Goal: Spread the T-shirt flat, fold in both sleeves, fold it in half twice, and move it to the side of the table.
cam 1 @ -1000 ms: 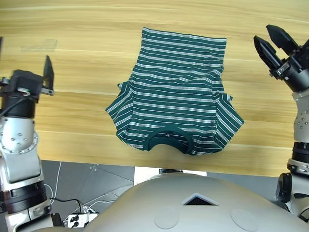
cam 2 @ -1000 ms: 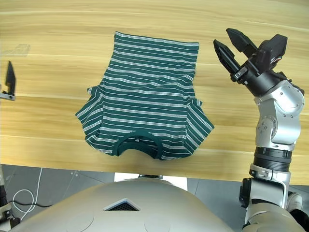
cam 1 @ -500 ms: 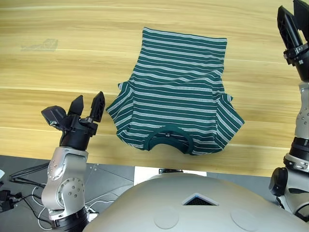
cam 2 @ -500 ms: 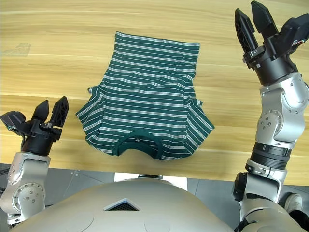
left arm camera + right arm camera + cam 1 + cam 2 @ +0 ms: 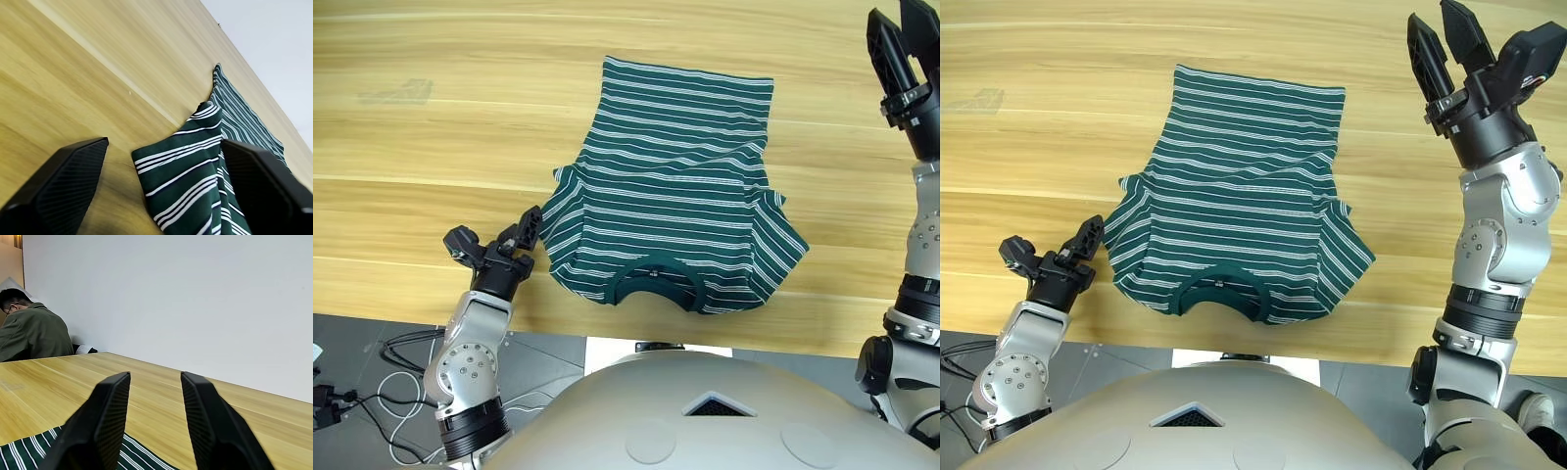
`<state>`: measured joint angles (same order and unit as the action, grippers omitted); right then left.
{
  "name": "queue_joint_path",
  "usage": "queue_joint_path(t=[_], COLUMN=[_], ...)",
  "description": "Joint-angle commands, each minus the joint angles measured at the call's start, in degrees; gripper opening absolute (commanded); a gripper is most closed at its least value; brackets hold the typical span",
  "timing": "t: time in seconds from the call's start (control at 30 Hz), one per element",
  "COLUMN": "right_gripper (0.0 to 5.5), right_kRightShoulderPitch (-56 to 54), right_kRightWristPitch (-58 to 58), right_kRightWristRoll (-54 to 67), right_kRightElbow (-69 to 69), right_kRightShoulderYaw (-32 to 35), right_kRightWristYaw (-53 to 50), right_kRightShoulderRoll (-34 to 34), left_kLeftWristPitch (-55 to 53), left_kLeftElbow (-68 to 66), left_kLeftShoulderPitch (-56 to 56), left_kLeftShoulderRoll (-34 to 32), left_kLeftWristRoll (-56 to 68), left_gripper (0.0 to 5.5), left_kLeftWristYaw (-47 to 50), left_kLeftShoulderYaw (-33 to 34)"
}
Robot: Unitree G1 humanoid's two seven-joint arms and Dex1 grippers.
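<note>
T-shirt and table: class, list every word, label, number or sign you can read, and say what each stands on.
No text here reads clearly.
The neck tag inside the collar of the T-shirt: too small to read.
The faint grey mark on the wooden table: too blurred to read.

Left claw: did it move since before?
Yes. The left claw moved in toward the shirt and nearer the table's front edge. It is now open, right at the sleeve corner.
</note>
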<state>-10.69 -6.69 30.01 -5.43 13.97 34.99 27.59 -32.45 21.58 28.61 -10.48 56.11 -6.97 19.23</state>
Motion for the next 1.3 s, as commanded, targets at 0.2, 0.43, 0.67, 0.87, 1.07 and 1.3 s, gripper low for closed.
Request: queue_joint_path(t=[0.2,0.43,0.67,0.87,1.07,1.3], right_gripper=[1.91,1.91,1.91,1.91,1.91,1.91], right_kRightShoulderPitch=[-1.8,-1.7,-0.7,-0.3,-0.6,-0.8], right_kRightWristPitch=[0.3,1.1,1.3,1.9,2.3,3.3], right_kRightWristRoll=[-2.0,-2.8,-3.0,-3.7,-4.5,-5.4], right_kRightElbow=[1.2,1.7,1.9,2.7,3.5,4.8], right_kRightShoulderYaw=[-0.8,-0.7,-0.4,-0.6,-1.2,-1.9], right_kRightWristYaw=[0.3,0.5,0.9,0.9,1.3,1.8], right_kRightShoulderRoll=[-0.2,-0.2,0.2,-0.2,-0.7,-1.2], left_kLeftWristPitch=[-3.9,-3.3,-2.1,-1.0,-0.1,5.3], left_kLeftElbow=[-2.3,-4.3,-6.0,-7.1,-6.5,1.9], left_kLeftShoulderPitch=[2.1,0.9,-0.1,-0.5,-1.0,-0.7], left_kLeftShoulderRoll=[0.4,-0.3,-0.3,-0.1,0.0,-0.9], left_kLeftWristRoll=[-1.1,-2.6,-5.1,-7.9,-8.9,-11.1], left_gripper=[3.17,1.90,0.59,0.01,0.01,0.01], left_kLeftWristYaw=[0.1,0.5,0.0,-1.0,-1.9,-5.0], left_kLeftShoulderYaw=[-2.4,-1.0,-0.7,-1.9,-1.8,-0.5])
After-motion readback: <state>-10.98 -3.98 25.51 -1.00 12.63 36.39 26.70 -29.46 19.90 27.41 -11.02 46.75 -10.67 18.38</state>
